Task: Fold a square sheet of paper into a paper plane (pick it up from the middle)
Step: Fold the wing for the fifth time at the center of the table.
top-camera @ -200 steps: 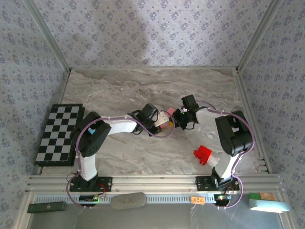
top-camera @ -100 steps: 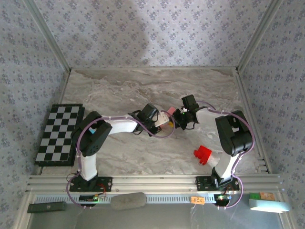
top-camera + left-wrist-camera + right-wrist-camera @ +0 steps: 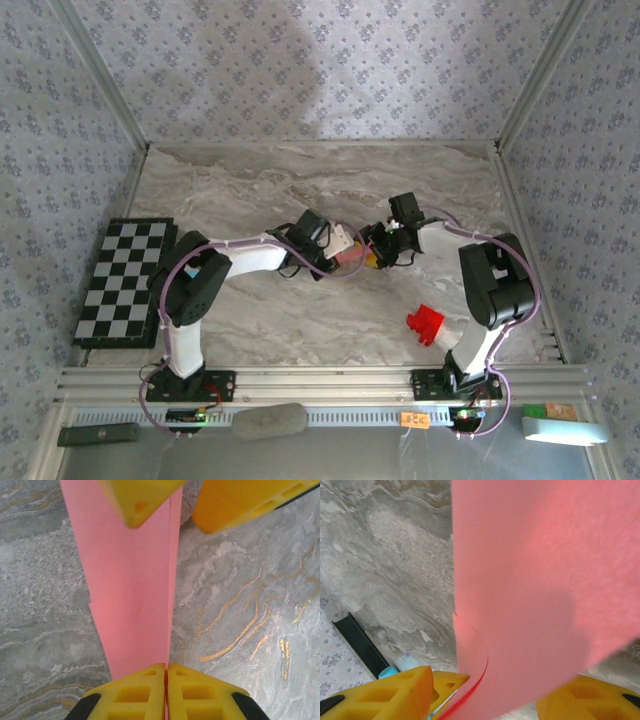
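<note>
The pink sheet of paper (image 3: 350, 252) is folded lengthwise into a long narrow shape with a crease down it. It hangs above the marble table between the two grippers. My left gripper (image 3: 166, 667) is shut on one end of the paper (image 3: 130, 590), with the fold edge running out from between its yellow pads. My right gripper (image 3: 495, 700) stands open around the other end, and the paper (image 3: 535, 580) rises between its spread fingers (image 3: 405, 692). In the left wrist view the right gripper's fingers (image 3: 235, 502) sit apart at the top, either side of the strip.
A small chunky red block (image 3: 425, 323) lies on the table near the right arm's base. A black-and-white chequered board (image 3: 125, 280) sits at the left edge. Patterned walls and metal rails enclose the marble table (image 3: 250, 190).
My right gripper has opened and its wrist has drawn slightly to the right. My left gripper has closed on the paper and now holds it alone.
</note>
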